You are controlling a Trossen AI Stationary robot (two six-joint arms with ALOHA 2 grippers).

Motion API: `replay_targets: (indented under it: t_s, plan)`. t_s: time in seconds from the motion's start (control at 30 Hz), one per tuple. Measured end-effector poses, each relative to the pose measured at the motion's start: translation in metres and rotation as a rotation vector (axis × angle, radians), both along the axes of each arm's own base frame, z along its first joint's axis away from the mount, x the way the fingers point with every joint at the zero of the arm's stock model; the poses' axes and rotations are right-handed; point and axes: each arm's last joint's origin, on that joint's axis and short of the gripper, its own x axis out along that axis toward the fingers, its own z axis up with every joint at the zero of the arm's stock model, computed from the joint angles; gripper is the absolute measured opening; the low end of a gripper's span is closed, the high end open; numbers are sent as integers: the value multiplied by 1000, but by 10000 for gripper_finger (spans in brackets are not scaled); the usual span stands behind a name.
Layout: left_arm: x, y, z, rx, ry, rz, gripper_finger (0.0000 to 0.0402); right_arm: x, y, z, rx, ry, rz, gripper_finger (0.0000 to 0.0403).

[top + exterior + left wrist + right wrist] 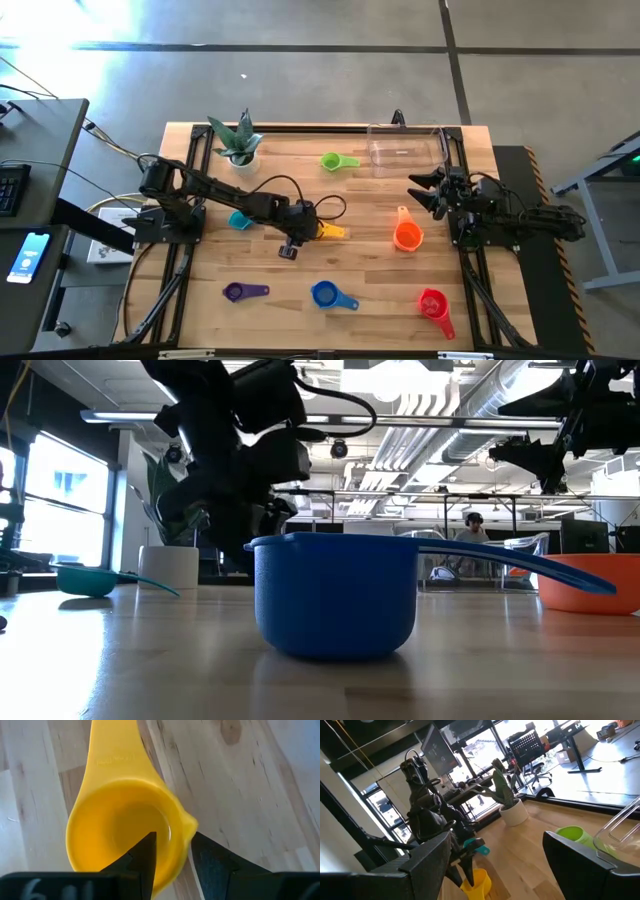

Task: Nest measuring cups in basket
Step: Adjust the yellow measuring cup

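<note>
One wrist view shows left gripper (pixel 172 862) closing on yellow cup (pixel 125 825) rim.

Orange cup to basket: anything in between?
Yes. In the high view, the right gripper's fingers reach in between the orange cup and the basket.

This is a robotics lab set in an open-plan office or workshop. A wooden table (pixel 300 270) stands on a bare concrete floor (pixel 300 90). Exposed ducts (pixel 430 400) run under the ceiling, office chairs (pixel 527 747) stand by big windows (pixel 470 750), and a person (pixel 472 530) sits at a far desk.
</note>
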Motion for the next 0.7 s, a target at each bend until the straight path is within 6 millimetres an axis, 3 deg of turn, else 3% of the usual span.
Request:
replay_targets:
  t_s: [0.43, 0.7]
  plan:
    - [0, 0, 0, -5, 4, 26, 10, 0, 0, 0, 45, -13, 4, 309]
    - [-5, -11, 0, -26, 47, 35, 13, 0, 0, 0, 101, -29, 17, 309]
